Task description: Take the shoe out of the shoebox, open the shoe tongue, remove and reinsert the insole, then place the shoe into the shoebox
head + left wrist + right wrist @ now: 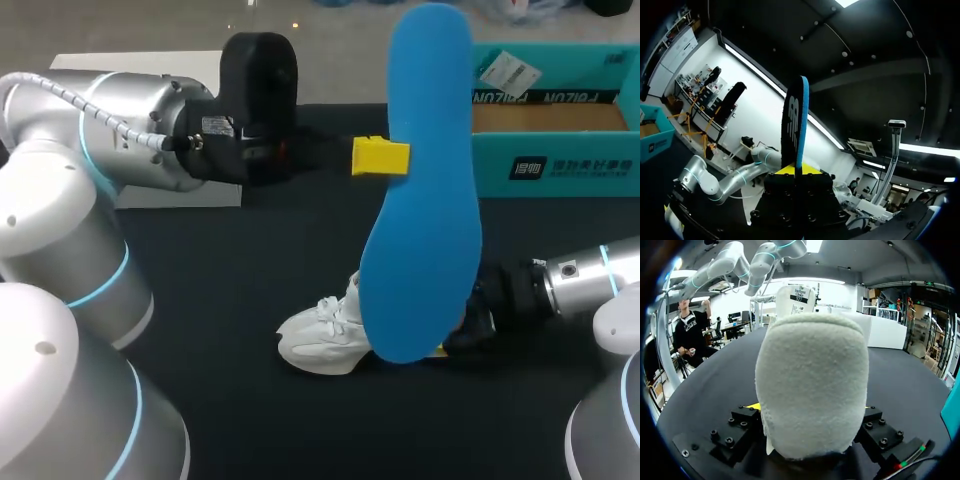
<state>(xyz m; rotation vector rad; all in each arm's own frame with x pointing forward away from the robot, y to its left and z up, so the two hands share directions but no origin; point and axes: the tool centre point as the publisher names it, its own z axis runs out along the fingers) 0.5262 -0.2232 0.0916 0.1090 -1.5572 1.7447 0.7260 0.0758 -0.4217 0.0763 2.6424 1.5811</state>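
Insole raised, shoe gripped on the table.
The left gripper (385,158) clamps the blue insole (420,200) above the black table (240,260), hiding most of the white shoe (320,338) except its toe. The right gripper (811,407) squeezes the heel, its tips barely visible. The teal shoebox (555,165), far right, is cut off.

A shoe (322,338) lies on the surface (230,280) near its middle, toe to the left. The right pincer (455,340) clamps its heel from the right. Above the shoe, an insole (425,200) is held up in the air, gripped at one edge by the left pincer (380,157), which comes in from the left. The shoebox (555,150) sits at the far right, behind the shoe.
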